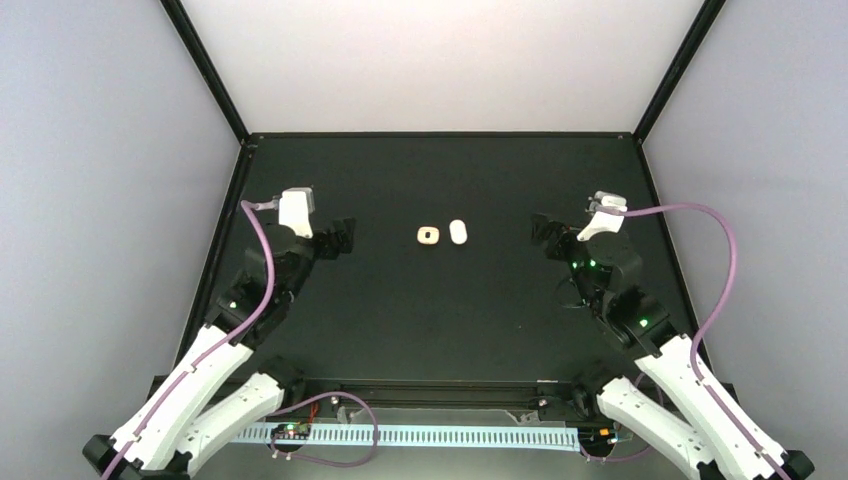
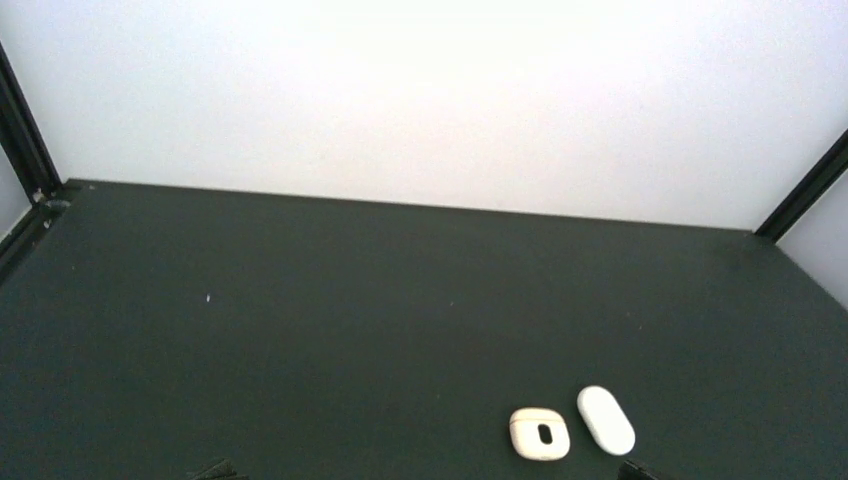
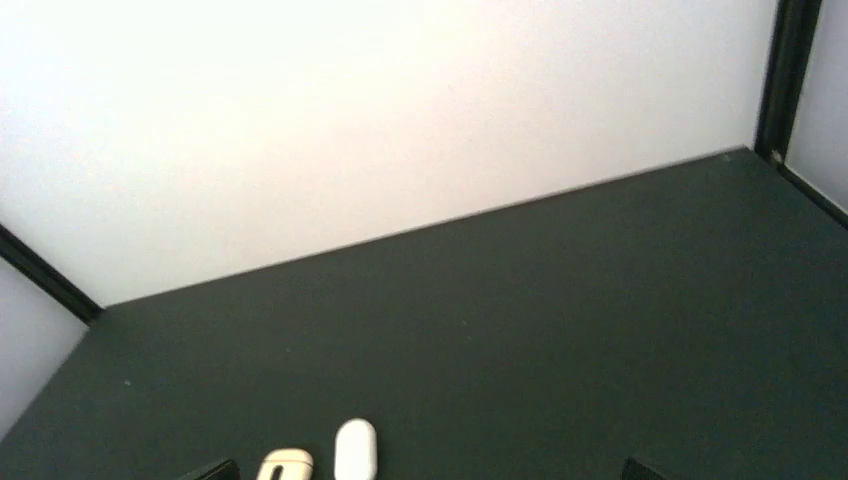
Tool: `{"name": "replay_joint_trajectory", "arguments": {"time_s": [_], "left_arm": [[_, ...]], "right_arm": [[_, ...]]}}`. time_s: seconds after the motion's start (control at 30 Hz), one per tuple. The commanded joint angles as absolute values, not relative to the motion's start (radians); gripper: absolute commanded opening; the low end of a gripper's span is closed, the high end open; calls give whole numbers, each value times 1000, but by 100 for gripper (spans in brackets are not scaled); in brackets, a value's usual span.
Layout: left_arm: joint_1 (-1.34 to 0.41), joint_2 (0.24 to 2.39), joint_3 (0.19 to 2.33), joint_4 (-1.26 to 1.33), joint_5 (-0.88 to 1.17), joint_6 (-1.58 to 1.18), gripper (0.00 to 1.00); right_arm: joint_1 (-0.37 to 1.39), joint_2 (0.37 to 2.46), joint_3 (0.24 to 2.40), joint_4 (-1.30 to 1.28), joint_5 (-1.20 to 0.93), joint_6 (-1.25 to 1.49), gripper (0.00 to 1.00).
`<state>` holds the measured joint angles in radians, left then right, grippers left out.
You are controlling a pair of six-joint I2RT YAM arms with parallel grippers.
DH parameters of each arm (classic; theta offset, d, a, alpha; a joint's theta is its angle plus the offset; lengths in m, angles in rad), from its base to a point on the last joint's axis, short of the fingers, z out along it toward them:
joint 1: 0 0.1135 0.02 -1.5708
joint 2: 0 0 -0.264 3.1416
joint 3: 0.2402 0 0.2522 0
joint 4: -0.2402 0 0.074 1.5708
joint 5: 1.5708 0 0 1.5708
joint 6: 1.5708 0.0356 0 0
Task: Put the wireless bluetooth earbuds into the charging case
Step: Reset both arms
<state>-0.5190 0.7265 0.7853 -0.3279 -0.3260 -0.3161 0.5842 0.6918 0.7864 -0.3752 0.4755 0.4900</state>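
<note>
Two small closed charging cases lie side by side on the black table. The beige case (image 1: 428,236) is on the left and has a dark oval mark on its face; the white oval case (image 1: 458,231) is on the right. Both show in the left wrist view, beige (image 2: 540,433) and white (image 2: 605,420), and in the right wrist view, beige (image 3: 286,466) and white (image 3: 355,450). No earbuds are in view. My left gripper (image 1: 340,238) is open and empty, left of the cases. My right gripper (image 1: 545,232) is open and empty, right of them.
The black table (image 1: 430,320) is enclosed by white walls and black corner posts (image 1: 205,70). Purple cables (image 1: 715,300) loop over each arm. A perforated strip with small electronics (image 1: 400,436) runs along the near edge.
</note>
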Motion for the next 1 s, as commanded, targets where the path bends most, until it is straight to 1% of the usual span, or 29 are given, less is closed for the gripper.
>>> {"name": "replay_joint_trajectory", "arguments": {"time_s": [0.0, 0.07, 0.1, 0.23, 0.3, 0.53, 0.8, 0.97], "left_arm": [[-535, 715, 796, -262, -359, -273, 99], [-537, 718, 805, -264, -376, -287, 99], [-536, 718, 807, -262, -381, -293, 99], [-536, 701, 801, -242, -375, -303, 99], [-537, 697, 796, -236, -367, -306, 99], [-537, 702, 782, -223, -334, -296, 99], [-536, 701, 761, -191, -277, -275, 99], [-535, 703, 750, -174, -275, -281, 99]], "right_arm": [[588, 694, 831, -340, 441, 378, 100], [604, 727, 901, -382, 428, 369, 100], [636, 749, 933, -401, 458, 359, 100], [818, 863, 1002, -400, 781, 255, 100], [832, 911, 1018, -422, 832, 284, 100], [832, 923, 906, -305, 776, 325, 100], [832, 835, 763, -131, 797, 250, 100], [833, 809, 748, -116, 805, 255, 100]]}}
